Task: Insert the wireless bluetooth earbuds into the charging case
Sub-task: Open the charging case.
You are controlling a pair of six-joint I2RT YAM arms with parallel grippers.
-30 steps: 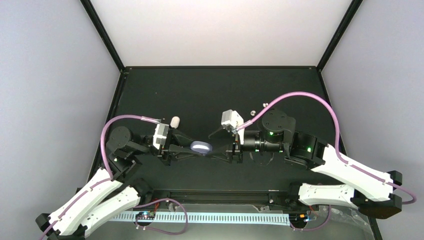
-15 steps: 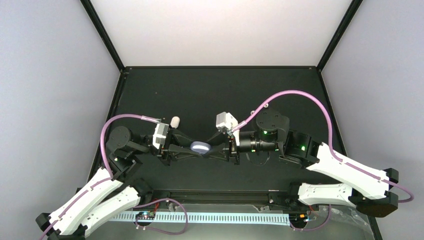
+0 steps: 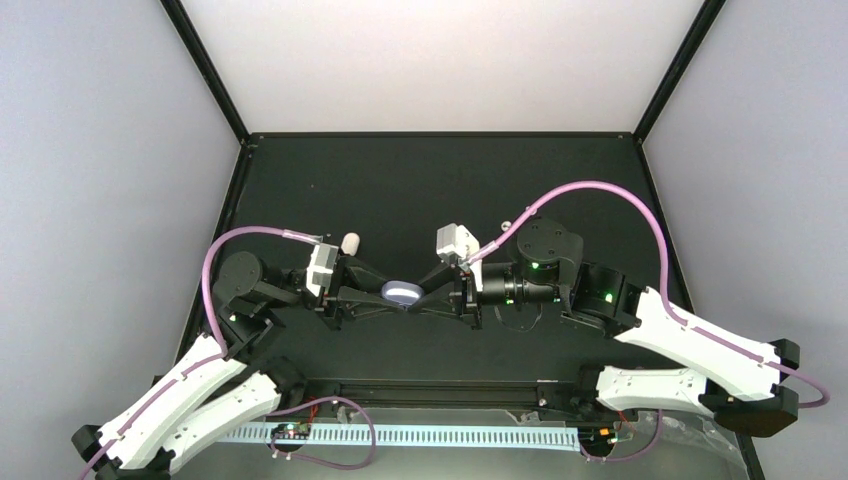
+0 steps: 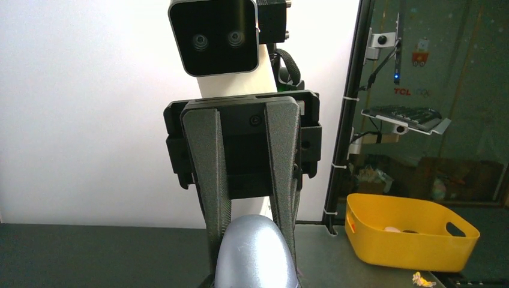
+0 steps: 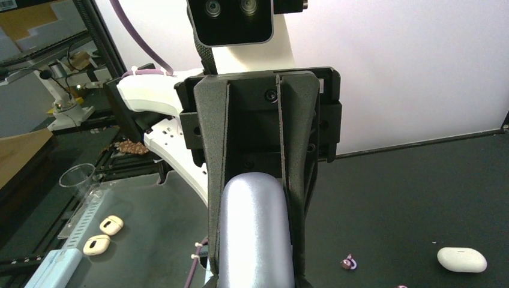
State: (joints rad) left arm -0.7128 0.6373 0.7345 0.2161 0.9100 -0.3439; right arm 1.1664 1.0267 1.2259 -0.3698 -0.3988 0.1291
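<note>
Both arms reach inward from their bases with forearms low, their wrists facing each other across the glossy lavender oval case [image 3: 401, 294]. The left gripper [image 3: 387, 297] pinches the case's left end. The right gripper [image 3: 419, 297] clamps its right end, fingers flanking its sides.

You're in a robotics lab: black-framed cell [image 3: 205, 70], white panels [image 3: 440, 60], and beyond it a yellow bin [image 4: 411, 234] and keyboard shelf [image 4: 408, 115].

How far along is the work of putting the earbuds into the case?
Nothing looks done yet. In hand: left gripper and right gripper both clamp the lavender case between them. Remaining: a purple earbud lies loose on the table near the white case; no bud is seen seated.
</note>
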